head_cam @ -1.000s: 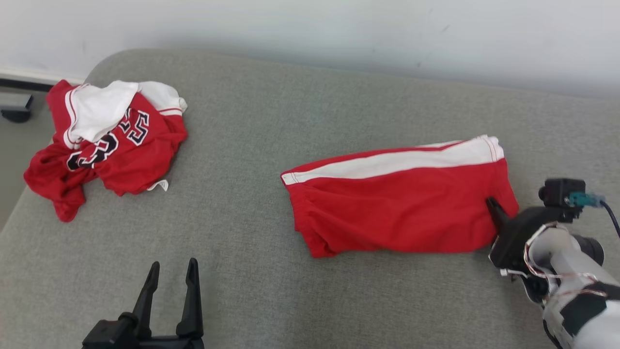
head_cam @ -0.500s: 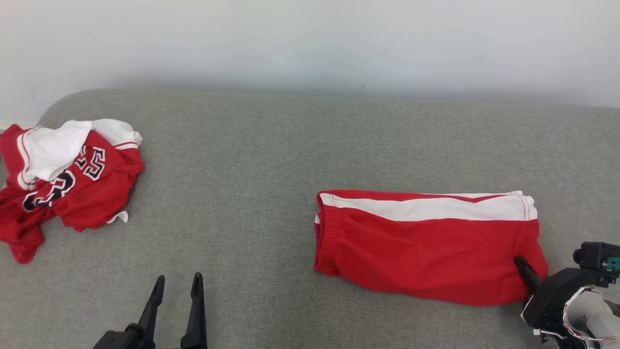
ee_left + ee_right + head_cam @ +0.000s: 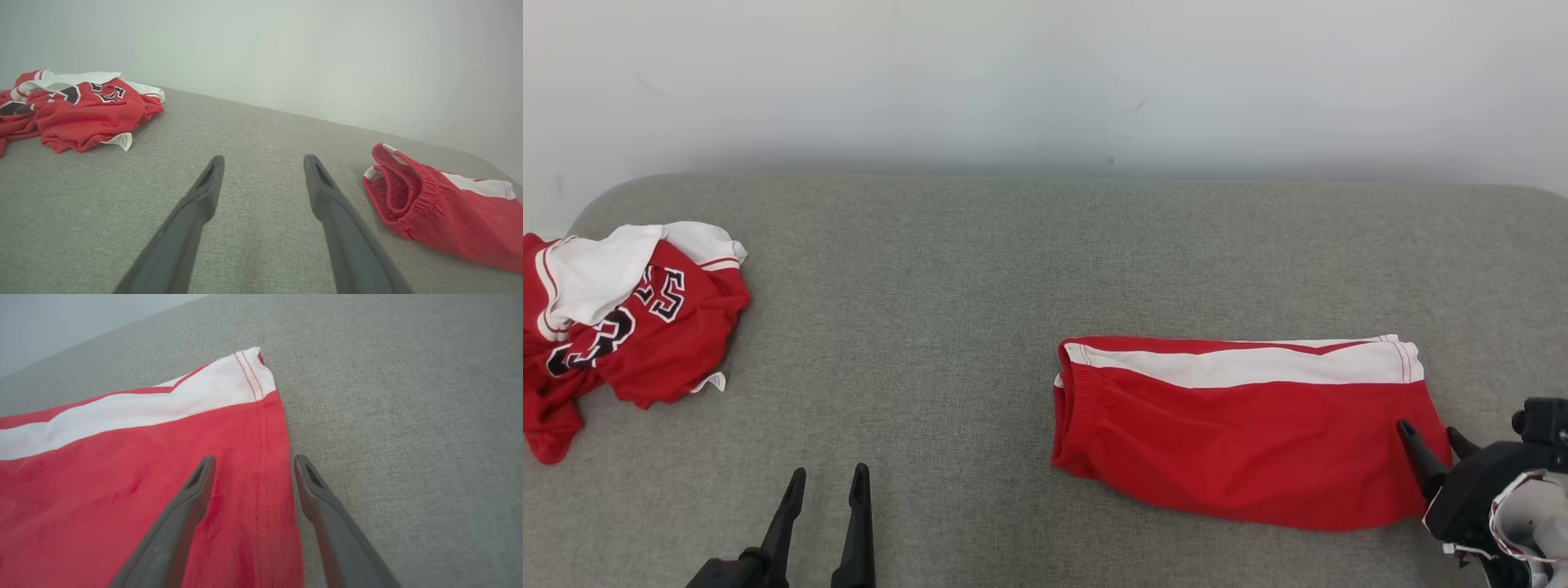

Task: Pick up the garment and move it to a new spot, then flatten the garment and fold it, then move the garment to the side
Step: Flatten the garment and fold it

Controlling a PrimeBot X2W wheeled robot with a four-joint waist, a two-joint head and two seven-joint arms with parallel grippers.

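Folded red shorts lie lower right in the head view on the grey cushion. The right gripper straddles their hem, fingers spread, perhaps brushing cloth. The left gripper, bottom left, gapes empty; a crumpled jersey lies far left.

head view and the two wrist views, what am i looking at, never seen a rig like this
This is a two-armed robot. The head view looks down from its head at a grey padded surface. Each wrist view looks along one arm's two dark fingers. Folded red shorts with a white stripe lie on the right, a crumpled red jersey on the far left. The left gripper is open above bare surface. The right gripper is open at the shorts' hemmed end. Nothing is held.
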